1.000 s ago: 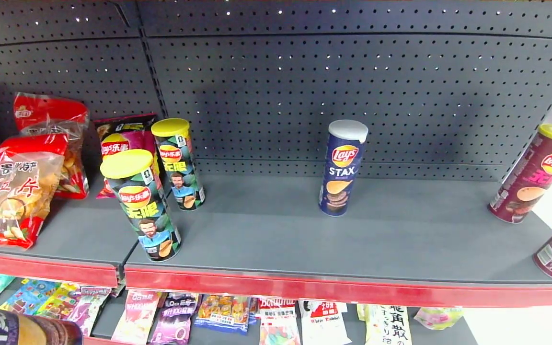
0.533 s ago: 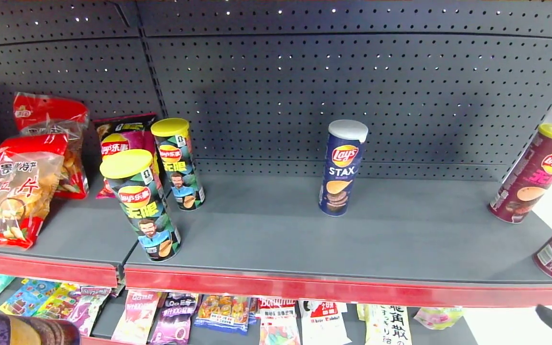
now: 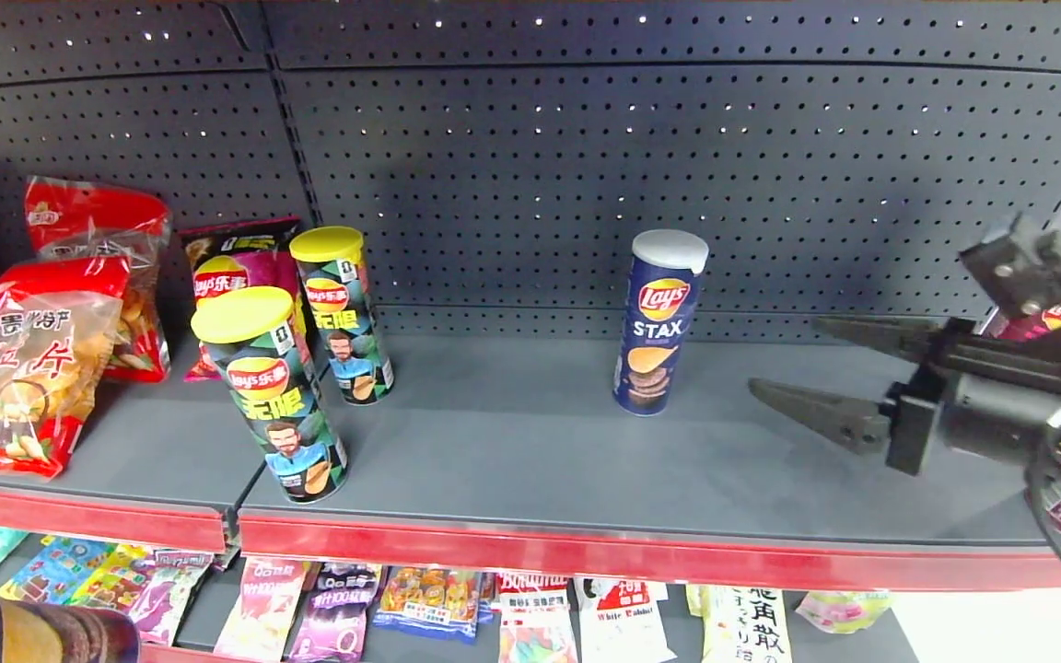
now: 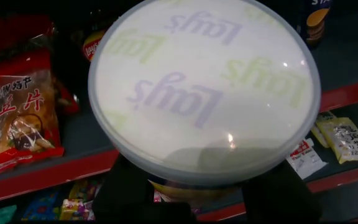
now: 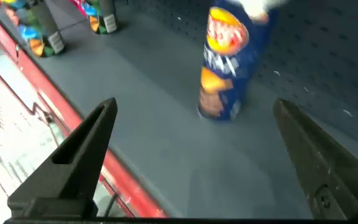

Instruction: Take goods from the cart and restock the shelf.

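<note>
Dark grey pegboard wall (image 3: 586, 184), light through holes

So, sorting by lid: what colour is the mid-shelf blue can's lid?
White; the lid shows best in the head view.

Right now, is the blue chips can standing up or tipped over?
Standing up: the blue chips can rests on its base on the shelf, white lid on top.

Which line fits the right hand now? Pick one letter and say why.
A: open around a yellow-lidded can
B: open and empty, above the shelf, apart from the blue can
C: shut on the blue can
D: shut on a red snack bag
B: the right hand has its fingers spread with nothing between them, above the shelf and clear of the upright blue can.
</note>
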{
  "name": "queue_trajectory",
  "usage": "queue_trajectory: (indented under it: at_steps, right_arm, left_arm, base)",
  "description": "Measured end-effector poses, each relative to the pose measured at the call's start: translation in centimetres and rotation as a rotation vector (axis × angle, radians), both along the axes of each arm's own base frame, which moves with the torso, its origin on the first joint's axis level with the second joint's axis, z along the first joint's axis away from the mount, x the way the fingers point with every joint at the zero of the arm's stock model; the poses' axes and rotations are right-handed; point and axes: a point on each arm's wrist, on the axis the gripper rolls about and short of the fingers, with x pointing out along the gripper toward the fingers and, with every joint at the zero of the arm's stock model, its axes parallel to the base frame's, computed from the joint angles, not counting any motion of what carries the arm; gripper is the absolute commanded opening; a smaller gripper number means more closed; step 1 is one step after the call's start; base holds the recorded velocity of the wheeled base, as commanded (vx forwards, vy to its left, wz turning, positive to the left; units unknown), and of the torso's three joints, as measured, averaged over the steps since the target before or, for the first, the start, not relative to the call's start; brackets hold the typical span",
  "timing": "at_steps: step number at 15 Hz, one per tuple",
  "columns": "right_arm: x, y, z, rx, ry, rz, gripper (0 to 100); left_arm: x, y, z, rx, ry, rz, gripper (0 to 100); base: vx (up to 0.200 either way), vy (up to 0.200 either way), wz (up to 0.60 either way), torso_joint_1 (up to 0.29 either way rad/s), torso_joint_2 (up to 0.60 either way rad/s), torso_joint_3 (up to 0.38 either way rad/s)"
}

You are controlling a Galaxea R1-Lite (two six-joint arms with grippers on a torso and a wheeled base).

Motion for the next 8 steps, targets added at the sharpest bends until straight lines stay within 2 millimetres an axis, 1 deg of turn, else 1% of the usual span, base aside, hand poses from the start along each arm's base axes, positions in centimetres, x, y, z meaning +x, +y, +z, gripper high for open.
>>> queue_trajectory:
  at_steps: [2, 4, 8]
  right_arm:
    - [2.6, 1.5, -0.3, -0.004, 0.020, 0.017, 100]
    - [4.7, 2.5, -0.7, -0.011, 0.039, 0.022, 100]
    - [7.6, 3.6, -1.6, -0.017, 0.072, -0.011, 100]
  left_arm:
    - [0.0, 0.0, -0.1, 0.000, 0.000, 0.018, 0]
    - [0.0, 0.0, -0.2, -0.001, 0.003, 0.022, 0]
    - [0.0, 0.1, -0.2, -0.001, 0.002, 0.032, 0]
  base:
    - [0.000, 0.000, 0.00, 0.000, 0.00, 0.000]
    - [0.000, 0.000, 0.00, 0.000, 0.00, 0.000]
    - [0.000, 0.000, 0.00, 0.000, 0.00, 0.000]
